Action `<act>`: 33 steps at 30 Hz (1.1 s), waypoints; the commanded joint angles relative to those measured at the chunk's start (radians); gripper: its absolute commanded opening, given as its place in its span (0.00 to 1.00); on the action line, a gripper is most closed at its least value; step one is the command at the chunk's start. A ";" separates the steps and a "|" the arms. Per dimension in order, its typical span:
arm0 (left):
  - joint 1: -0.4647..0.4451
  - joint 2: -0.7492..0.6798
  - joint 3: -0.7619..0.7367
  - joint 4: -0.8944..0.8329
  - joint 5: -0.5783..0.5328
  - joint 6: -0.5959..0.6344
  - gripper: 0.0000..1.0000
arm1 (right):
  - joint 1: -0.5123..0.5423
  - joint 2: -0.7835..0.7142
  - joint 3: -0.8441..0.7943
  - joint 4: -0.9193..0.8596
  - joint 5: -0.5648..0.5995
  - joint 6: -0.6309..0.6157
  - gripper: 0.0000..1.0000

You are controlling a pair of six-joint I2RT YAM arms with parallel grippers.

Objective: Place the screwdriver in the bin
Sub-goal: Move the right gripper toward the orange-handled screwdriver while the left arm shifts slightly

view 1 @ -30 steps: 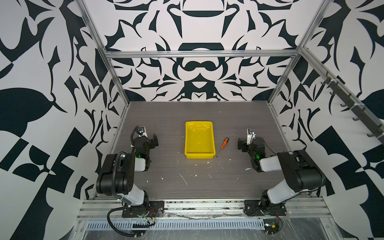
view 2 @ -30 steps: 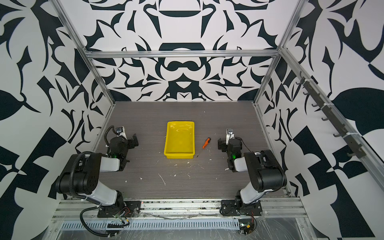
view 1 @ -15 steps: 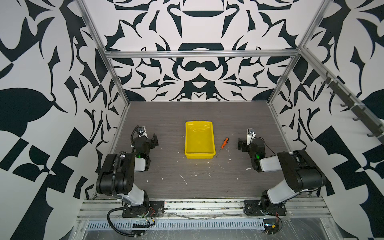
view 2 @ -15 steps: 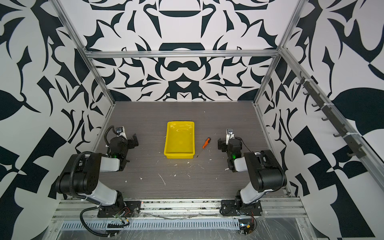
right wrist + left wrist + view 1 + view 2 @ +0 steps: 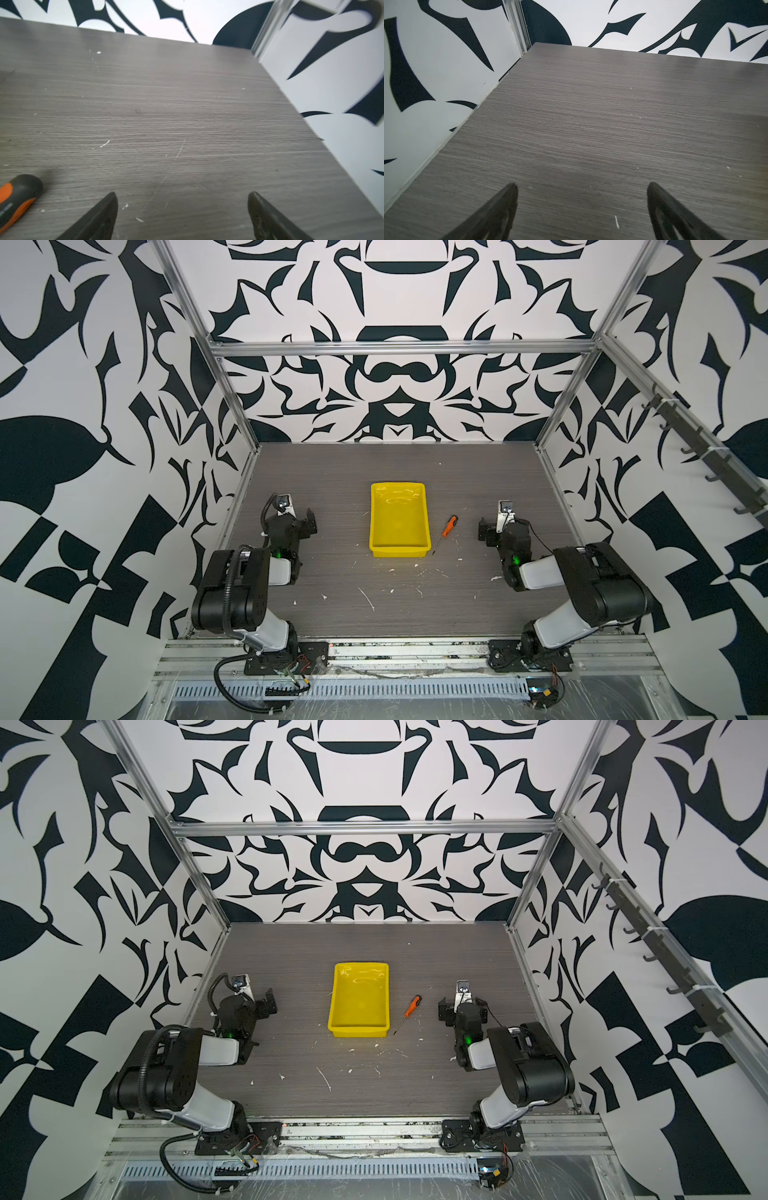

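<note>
Screwdriver (image 5: 445,532) lies on worktop (image 5: 332,472) just beside bin (image 5: 399,549), on its right; left gripper (image 5: 581,187) and right gripper (image 5: 182,196) flank bin, jaws spread, empty.

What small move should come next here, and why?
Probably shift the right end effector sideways over the screwdriver, at its handle. It lies flat just right of the bin, nearest that arm. The end effector is open and empty, and the handle shows only at the edge of the right wrist view.
</note>
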 commanded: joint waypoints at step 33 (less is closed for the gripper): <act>-0.060 -0.770 0.218 -1.364 -0.016 -0.563 1.00 | 0.068 -0.404 0.460 -1.423 -0.175 0.651 0.83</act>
